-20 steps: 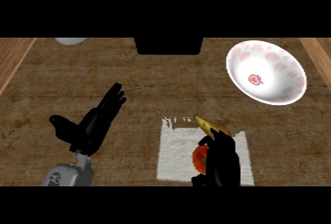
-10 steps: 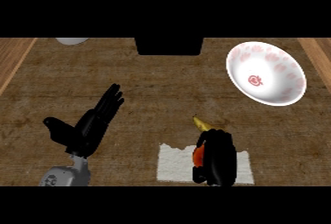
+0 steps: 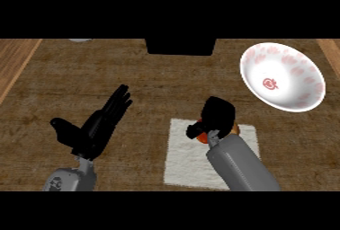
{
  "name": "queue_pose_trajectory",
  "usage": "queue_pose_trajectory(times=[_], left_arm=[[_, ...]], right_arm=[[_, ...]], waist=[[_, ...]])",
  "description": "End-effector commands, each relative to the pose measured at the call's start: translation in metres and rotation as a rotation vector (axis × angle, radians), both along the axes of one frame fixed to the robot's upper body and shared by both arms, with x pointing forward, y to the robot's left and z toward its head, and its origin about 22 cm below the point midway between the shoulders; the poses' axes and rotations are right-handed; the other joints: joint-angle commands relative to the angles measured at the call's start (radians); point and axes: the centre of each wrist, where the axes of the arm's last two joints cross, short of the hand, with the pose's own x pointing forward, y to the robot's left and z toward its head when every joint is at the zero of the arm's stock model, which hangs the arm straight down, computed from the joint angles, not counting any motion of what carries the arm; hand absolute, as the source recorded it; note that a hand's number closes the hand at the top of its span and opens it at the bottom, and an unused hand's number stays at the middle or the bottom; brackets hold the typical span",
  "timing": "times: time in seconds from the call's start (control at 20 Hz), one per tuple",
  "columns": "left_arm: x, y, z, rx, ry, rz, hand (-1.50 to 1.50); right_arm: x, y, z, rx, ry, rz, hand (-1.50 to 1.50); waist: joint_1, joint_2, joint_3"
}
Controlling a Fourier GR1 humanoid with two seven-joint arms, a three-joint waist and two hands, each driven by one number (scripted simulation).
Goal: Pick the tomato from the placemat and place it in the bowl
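While your right hand is curled round the tomato above the placemat, carry it up-right to the bowl, releasing only past its rim. Left hand rests, fingers straight.

White bowl — red-patterned; white placemat; tomato seemingly orange-red.

- Brown woven counter beneath the fingers of the left hand.
- White placemat under the right hand's fingers.
- White red-patterned bowl beyond them, rightward.
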Motion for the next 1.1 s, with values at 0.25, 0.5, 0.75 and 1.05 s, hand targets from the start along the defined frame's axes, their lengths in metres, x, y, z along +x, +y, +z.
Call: queue_pose_trajectory(times=[0.25, 0.5, 0.75, 1.05], left_arm=[[-0.01, 0.009, -0.002, -0.005, 0.016, 0.033, 0.0], [-0.001, 0.009, -0.009, 0.012, 0.023, 0.025, 0.0], [-0.002, -0.004, 0.008, -0.006, 0.01, 0.043, 0.0], [-0.007, 0.016, 0.005, -0.004, 0.03, 0.052, 0.0]], right_arm=[[0.016, 0.039, 0.052, -0.035, -0.17, -0.076, 1.5], [0.01, 0.069, 0.125, -0.079, -0.354, -0.091, 1.5], [0.014, 0.066, 0.156, -0.132, -0.443, -0.126, 1.5], [0.018, 0.049, 0.195, -0.092, -0.521, -0.16, 1.5]], waist=[[-0.024, -0.004, 0.006], [-0.03, -0.009, 0.004], [-0.038, -0.009, 0.005], [-0.037, -0.007, 0.005]])
